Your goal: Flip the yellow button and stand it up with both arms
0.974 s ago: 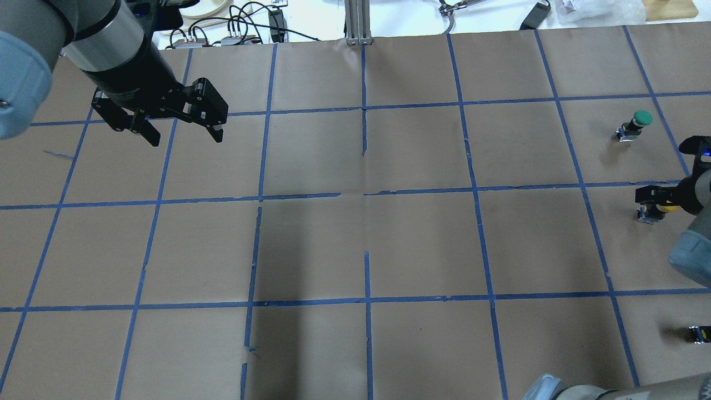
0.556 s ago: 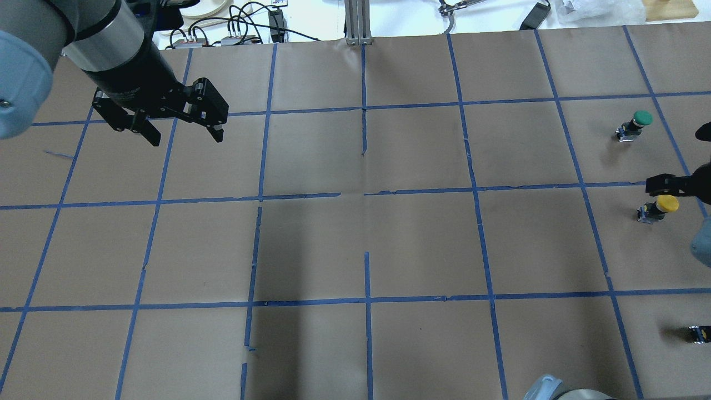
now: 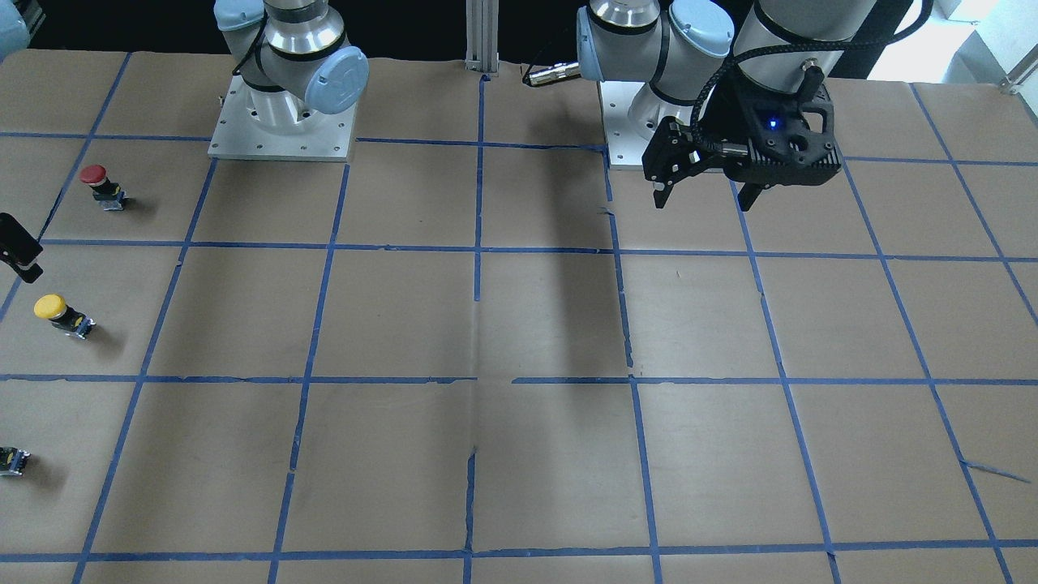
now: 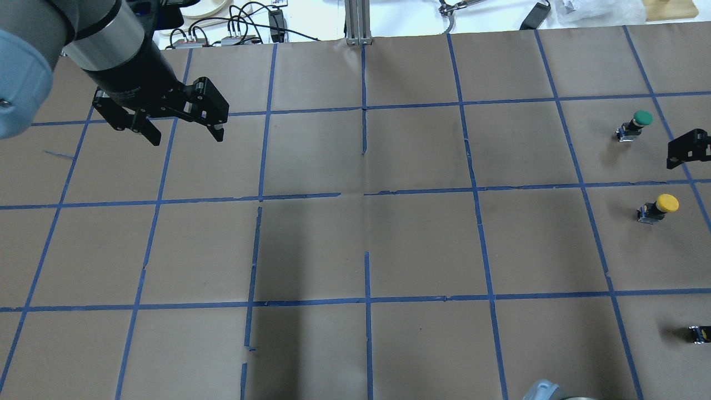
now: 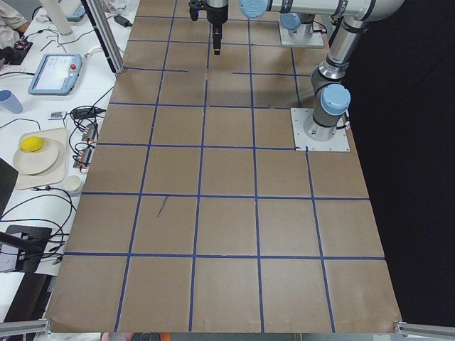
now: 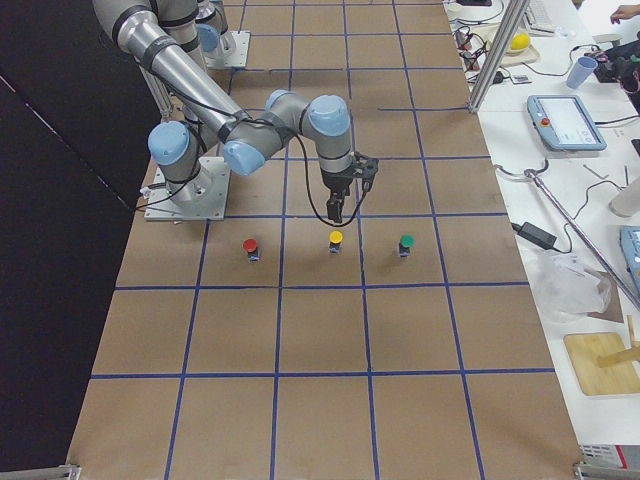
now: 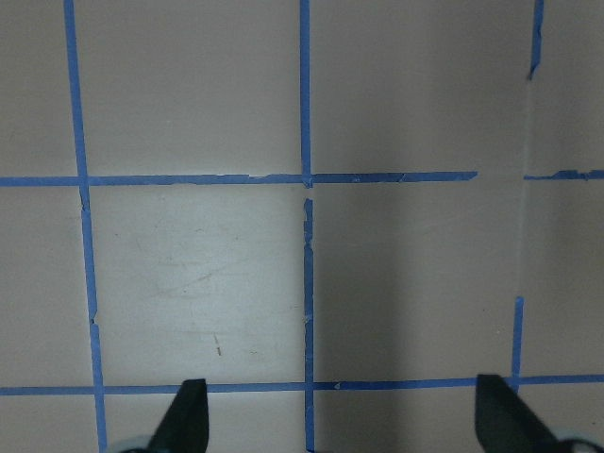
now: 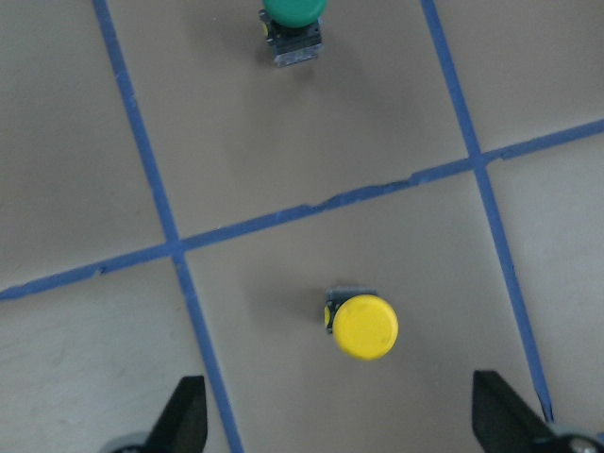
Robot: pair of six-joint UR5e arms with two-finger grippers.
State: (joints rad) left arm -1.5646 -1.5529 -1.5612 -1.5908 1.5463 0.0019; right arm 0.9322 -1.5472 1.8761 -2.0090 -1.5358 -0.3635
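The yellow button [image 4: 658,207] stands upright on the brown paper at the far right, cap on top. It also shows in the front view [image 3: 57,312], the right-side view [image 6: 335,241] and the right wrist view [image 8: 363,326]. My right gripper [image 8: 340,420] is open and empty, lifted above and just off the button, touching nothing. Only part of it shows at the overhead view's right edge [image 4: 689,149]. My left gripper [image 4: 185,136] is open and empty, hovering high over the far left squares, far from the button. It also shows in the front view [image 3: 704,197].
A green-capped button [image 4: 636,125] stands one square beyond the yellow one. A red-capped button [image 3: 101,185] stands on its other side, toward the robot. Only its black body shows at the overhead view's right edge. Blue tape lines grid the paper.
My right gripper, which was already mostly open at the yellow button, has opened a little more and pulled up and away. The button stays standing. The left arm has not moved.
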